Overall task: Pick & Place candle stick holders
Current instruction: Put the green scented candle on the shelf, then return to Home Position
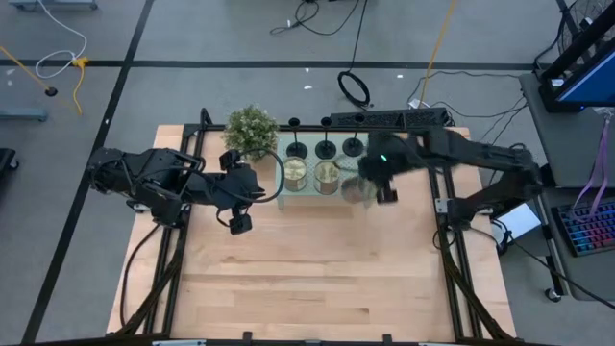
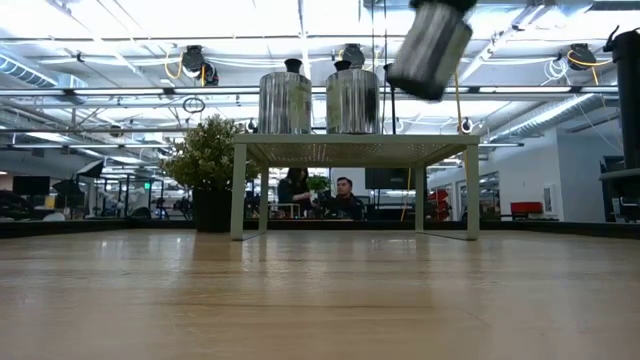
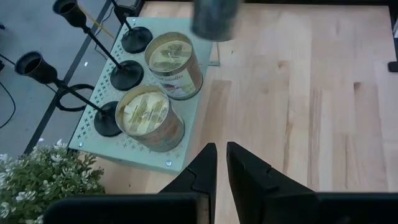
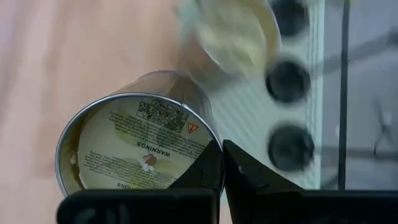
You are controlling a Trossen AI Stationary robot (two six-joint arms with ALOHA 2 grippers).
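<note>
Three black candle stick holders [image 1: 326, 149] stand on their round bases in a row along the far side of a pale perforated stand [image 1: 309, 193]; they also show in the left wrist view [image 3: 123, 74]. Two gold-green jars [image 3: 149, 115] stand on the stand in front of them. My right gripper [image 4: 222, 163] is shut on a third jar [image 1: 357, 189], held in the air at the stand's right end [image 2: 430, 50]. My left gripper [image 3: 221, 163] is slightly open and empty, above the wood left of the stand [image 1: 240, 223]. My right gripper holds the jar by its top rim [image 4: 208, 134], the wall pinched with one finger seemingly inside and one outside. The fingers come from above, pointing down. The jar hangs below them, tilted, clear of the stand and the table.
A small potted plant [image 1: 252, 130] stands at the stand's far left corner. The wooden table top [image 1: 327, 269] lies bare in front of the stand. Cables and a power strip [image 1: 384, 118] lie on the floor beyond the far edge. People sit in the room behind [image 2: 345, 195].
</note>
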